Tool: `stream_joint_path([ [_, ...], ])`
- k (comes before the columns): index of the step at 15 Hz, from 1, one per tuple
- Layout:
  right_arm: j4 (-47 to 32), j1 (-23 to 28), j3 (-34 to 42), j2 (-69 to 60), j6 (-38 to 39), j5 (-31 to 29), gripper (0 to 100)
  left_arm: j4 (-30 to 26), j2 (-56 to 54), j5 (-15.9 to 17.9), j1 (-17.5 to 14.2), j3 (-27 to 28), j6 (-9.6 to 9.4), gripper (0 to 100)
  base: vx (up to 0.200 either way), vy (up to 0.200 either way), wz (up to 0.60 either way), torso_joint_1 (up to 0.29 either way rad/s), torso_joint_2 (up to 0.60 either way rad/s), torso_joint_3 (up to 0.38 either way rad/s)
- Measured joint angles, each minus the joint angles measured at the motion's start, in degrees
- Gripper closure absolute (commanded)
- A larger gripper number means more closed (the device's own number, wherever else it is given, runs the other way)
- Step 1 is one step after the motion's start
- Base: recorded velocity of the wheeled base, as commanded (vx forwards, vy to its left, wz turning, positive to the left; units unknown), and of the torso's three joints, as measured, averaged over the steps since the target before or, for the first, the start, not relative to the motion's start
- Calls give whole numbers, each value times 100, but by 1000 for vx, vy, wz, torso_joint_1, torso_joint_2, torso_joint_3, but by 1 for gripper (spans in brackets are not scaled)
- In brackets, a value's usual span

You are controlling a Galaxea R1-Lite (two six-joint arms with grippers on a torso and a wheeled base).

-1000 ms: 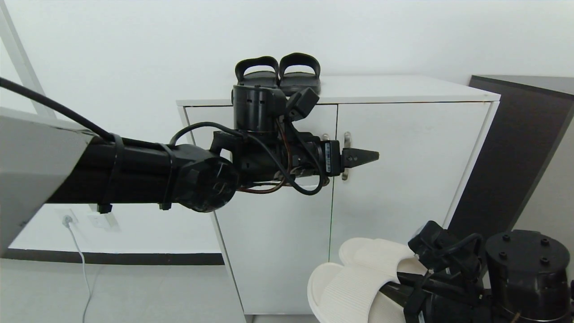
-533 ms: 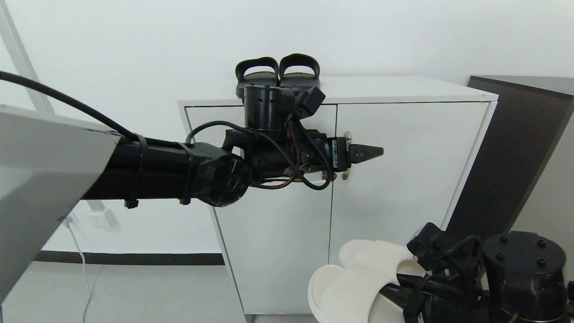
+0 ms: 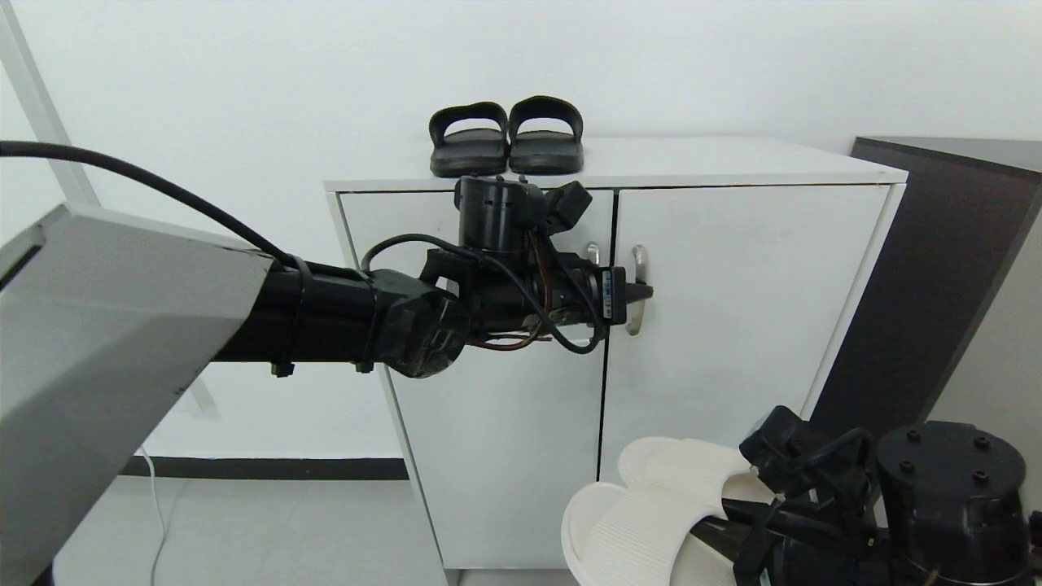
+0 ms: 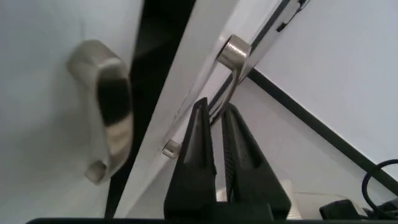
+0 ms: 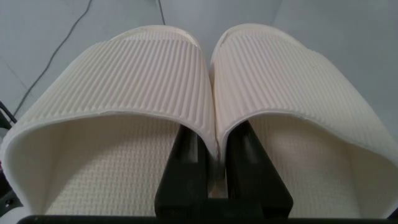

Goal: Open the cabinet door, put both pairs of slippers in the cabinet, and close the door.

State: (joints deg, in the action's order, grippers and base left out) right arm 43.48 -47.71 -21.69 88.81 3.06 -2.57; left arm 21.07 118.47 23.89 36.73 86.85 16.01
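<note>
Cabinet (image 3: 733, 163): white, two doors, the left shut, the right slightly ajar. You are at the opening step, with nothing stowed yet. Right door (image 3: 733, 342): the one you are working on. It most likely hinges at its outer edge, so pull in an arc about that edge rather than straight back, and swing it wide enough to admit a loaded arm. Left door (image 3: 488, 423): leave it alone. White slippers (image 3: 643, 505): one pair, low in front of the right door, carried by your right hand (image 5: 213, 155), which pinches their two inner walls together. Hold that arm back from the door's sweep. Black slippers (image 3: 506, 138): one pair, side by side on the cabinet top above the left door, near the front edge. Avoid jolting the cabinet as the door opens further. Left hand (image 4: 216, 107): level at the right door's handle (image 4: 236, 53), fingers drawn almost together with the bar seemingly nipped between the tips. Confirm the bite before you load it. Handle: a slim metal bow, just beside the other handle (image 4: 102, 112). A shallow tip grip could slide off, so seat it deeper or pull slowly.
</note>
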Motion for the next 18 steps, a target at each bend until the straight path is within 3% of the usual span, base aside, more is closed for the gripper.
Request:
stream_joint_path([
  [6, 0, -110, 383, -240, -13, 1020, 100, 69, -577, -145, 301, -929, 17, 100, 0, 0, 0, 0, 0, 0],
  [10, -2, -190, 555, -450, -17, 1108, 100, 492, -1111, -490, 516, -1681, 27, 100, 0, 0, 0, 0, 0, 0],
  [12, -7, -254, 590, -477, -39, 1102, 100, 716, -1346, -762, 530, -2057, 217, 100, 0, 0, 0, 0, 0, 0],
  [15, -13, -295, 651, -485, -252, 1102, 100, 1673, -1403, -840, 400, -2481, 681, 100, 0, 0, 0, 0, 0, 0],
  [18, -5, -317, 702, -488, -311, 1095, 100, 2029, -1075, -857, 262, -2422, 842, 100, 0, 0, 0, 0, 0, 0],
])
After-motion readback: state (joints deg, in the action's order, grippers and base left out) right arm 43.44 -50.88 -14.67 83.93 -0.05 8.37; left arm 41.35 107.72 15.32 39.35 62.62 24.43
